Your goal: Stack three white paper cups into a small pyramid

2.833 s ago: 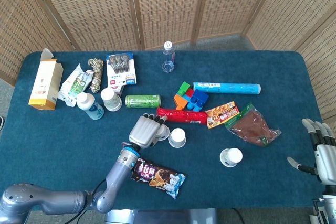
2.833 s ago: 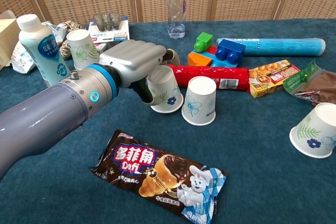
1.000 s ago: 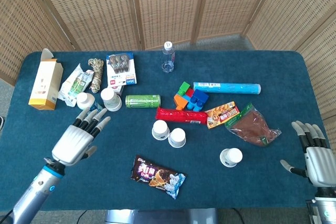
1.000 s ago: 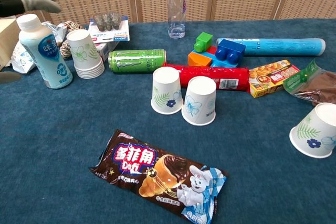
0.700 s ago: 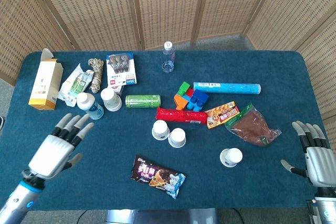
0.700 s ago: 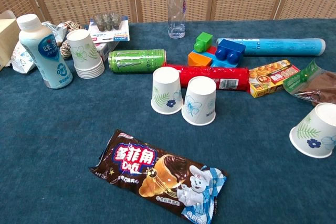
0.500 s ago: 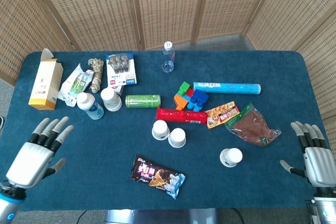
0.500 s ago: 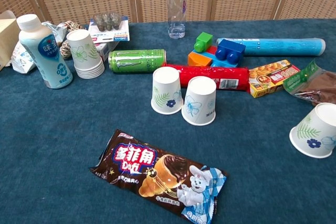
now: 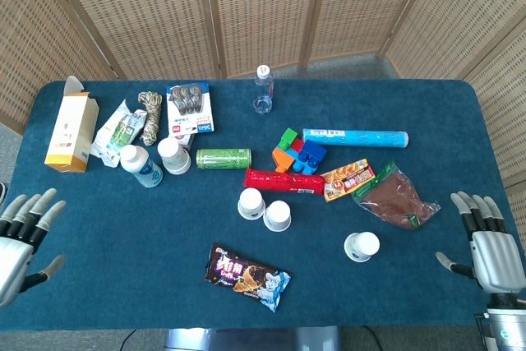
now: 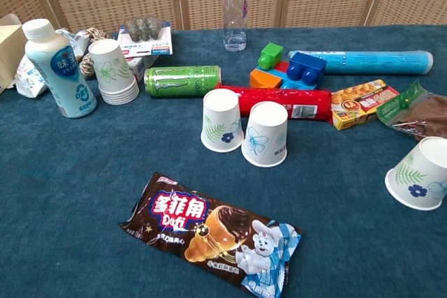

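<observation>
Two white paper cups stand upside down side by side mid-table: the left cup (image 9: 250, 203) (image 10: 222, 120) and the right cup (image 9: 278, 215) (image 10: 265, 133), touching or nearly so. A third upturned cup (image 9: 362, 246) (image 10: 418, 174) stands alone to the right. My left hand (image 9: 20, 240) hovers at the table's near left edge, open with fingers spread, holding nothing. My right hand (image 9: 486, 242) is at the near right edge, open, well right of the lone cup. Neither hand shows in the chest view.
A stack of spare cups (image 9: 173, 155) (image 10: 114, 72) stands by a milk bottle (image 9: 140, 166). A green can (image 9: 223, 158), red packet (image 9: 284, 180), toy blocks (image 9: 297, 154), blue tube (image 9: 355, 136) and snack bags (image 9: 398, 197) lie behind the cups. A chocolate wrapper (image 9: 247, 275) lies in front.
My left hand let go of the left cup beside the right one, then drew back left and toward me to the table's edge. My right hand has edged slightly inward.
</observation>
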Action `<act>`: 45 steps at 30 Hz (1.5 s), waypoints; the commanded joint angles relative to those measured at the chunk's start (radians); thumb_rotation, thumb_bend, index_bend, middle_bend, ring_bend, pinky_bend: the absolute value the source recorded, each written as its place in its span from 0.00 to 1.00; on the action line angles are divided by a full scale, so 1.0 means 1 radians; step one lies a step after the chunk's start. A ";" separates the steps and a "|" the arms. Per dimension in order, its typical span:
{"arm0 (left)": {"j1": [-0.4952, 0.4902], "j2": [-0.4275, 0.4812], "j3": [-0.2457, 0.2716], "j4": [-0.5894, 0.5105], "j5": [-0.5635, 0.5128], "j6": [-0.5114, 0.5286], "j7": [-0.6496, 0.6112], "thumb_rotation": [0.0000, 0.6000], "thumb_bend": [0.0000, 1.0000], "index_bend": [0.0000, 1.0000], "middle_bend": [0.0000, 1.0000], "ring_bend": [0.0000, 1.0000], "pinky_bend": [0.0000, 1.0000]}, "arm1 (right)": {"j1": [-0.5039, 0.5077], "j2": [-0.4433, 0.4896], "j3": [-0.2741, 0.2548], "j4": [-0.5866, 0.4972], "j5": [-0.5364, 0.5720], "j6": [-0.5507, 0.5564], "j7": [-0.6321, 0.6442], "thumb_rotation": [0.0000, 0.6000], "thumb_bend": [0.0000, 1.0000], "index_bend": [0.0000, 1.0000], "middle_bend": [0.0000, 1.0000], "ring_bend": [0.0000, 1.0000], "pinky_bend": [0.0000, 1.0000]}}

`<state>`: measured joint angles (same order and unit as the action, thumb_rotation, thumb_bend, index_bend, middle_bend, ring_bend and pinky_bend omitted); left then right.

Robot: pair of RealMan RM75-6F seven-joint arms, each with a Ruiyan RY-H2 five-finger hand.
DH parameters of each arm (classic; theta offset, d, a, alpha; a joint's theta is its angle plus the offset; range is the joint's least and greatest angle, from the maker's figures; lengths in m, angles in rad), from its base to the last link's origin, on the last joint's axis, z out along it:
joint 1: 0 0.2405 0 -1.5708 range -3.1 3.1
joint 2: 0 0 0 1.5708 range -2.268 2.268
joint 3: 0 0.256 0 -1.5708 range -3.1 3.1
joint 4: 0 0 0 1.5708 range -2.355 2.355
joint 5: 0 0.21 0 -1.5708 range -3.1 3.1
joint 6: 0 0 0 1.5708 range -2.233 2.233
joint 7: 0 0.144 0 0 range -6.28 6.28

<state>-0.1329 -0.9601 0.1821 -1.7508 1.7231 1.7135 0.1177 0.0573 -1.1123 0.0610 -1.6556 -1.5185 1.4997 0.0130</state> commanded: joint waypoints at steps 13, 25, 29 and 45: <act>0.035 0.097 -0.039 -0.047 0.025 0.013 -0.146 1.00 0.29 0.00 0.00 0.00 0.00 | 0.037 0.044 -0.027 -0.106 -0.012 -0.091 -0.045 1.00 0.15 0.01 0.00 0.00 0.00; 0.047 0.106 -0.056 -0.054 0.053 -0.019 -0.163 1.00 0.29 0.00 0.00 0.00 0.00 | 0.148 0.145 -0.091 -0.179 -0.067 -0.324 0.065 1.00 0.17 0.01 0.00 0.00 0.00; 0.052 0.104 -0.062 -0.054 0.059 -0.026 -0.159 1.00 0.29 0.00 0.00 0.00 0.00 | 0.180 0.111 -0.077 -0.172 -0.040 -0.367 0.023 1.00 0.16 0.02 0.00 0.00 0.02; 0.067 0.113 -0.084 -0.043 0.057 -0.042 -0.192 1.00 0.29 0.00 0.00 0.00 0.00 | 0.243 -0.075 -0.061 -0.126 0.052 -0.442 -0.129 1.00 0.17 0.14 0.11 0.06 0.18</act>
<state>-0.0662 -0.8473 0.0985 -1.7945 1.7796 1.6715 -0.0737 0.2954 -1.1764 -0.0012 -1.7908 -1.4759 1.0627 -0.1102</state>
